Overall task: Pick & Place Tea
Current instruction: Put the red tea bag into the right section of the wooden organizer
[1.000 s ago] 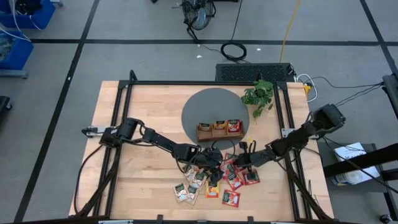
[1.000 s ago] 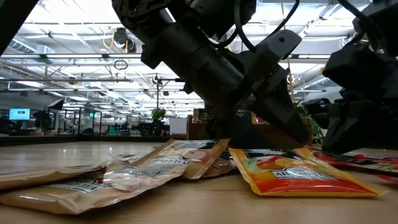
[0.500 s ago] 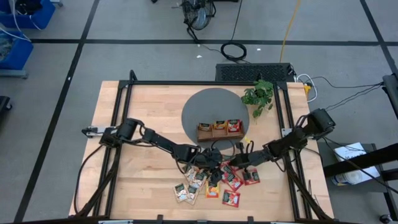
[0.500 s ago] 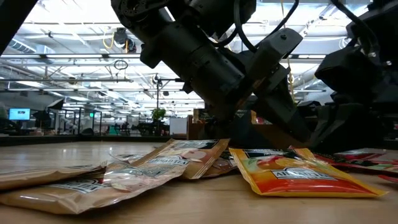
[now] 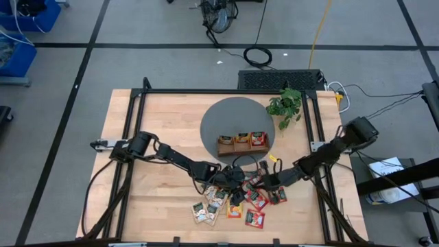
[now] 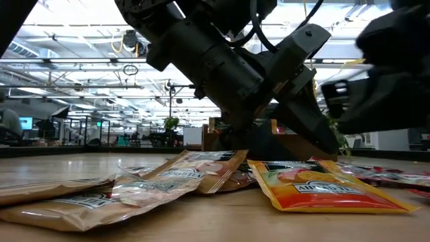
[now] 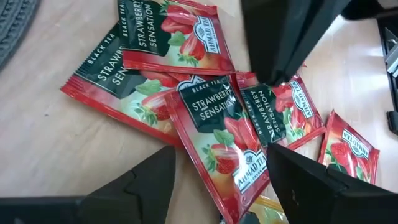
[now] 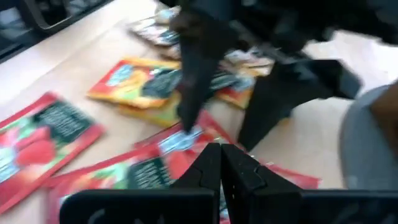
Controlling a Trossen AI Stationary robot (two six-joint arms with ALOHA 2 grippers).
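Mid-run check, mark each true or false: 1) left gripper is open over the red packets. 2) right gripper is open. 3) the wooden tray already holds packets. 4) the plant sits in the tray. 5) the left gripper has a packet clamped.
1) True: the left gripper stands open over the red strawberry packets.
2) False: the right gripper is shut, fingers together.
3) True: the wooden tray shows packets in its compartments.
4) False: the plant stands on the table beside the grey mat, apart from the tray.
5) False: nothing sits between its fingers.
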